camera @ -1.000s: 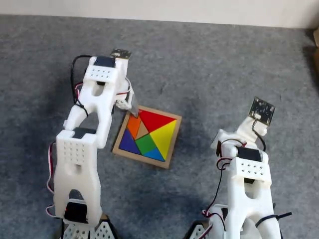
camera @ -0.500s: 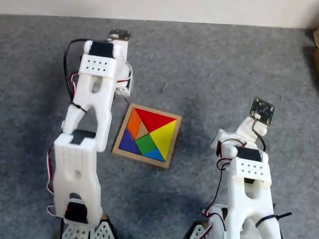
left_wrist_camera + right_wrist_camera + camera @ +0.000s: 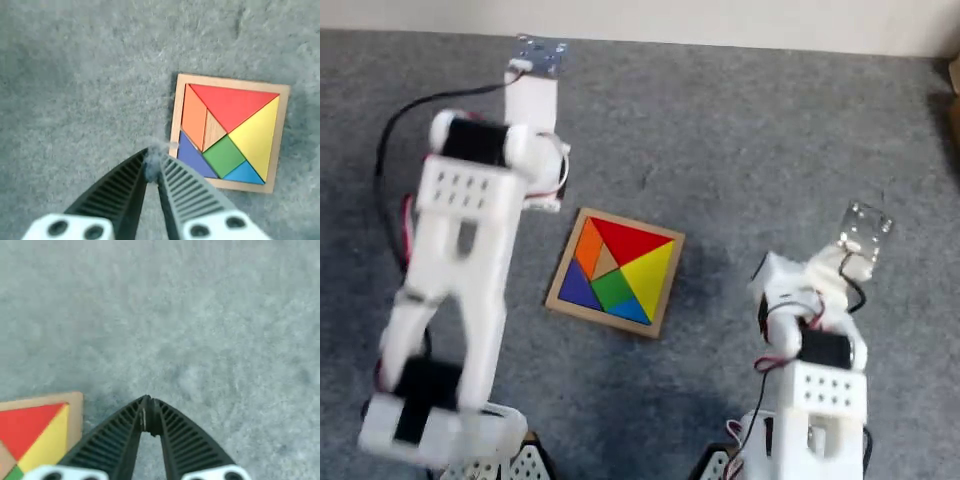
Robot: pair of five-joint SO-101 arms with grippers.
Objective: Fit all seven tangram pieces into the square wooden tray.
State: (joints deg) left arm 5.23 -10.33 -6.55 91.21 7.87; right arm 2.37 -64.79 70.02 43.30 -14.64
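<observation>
On the desk the tray lies near the middle, with all seven pieces flat inside. They seem light, stiff and thin, so best taken by the edges. The left end effector is closed and empty at the tray's 10 o'clock. The right end effector is also closed, at 3 o'clock. The left wrist view gives the whole tray, the right wrist view one corner.

A grey, felt-like tabletop lay under soft, even light, its nap mottled with faint creases. A pale wall ran along the far edge, where a brown object cut into the right-hand corner.
</observation>
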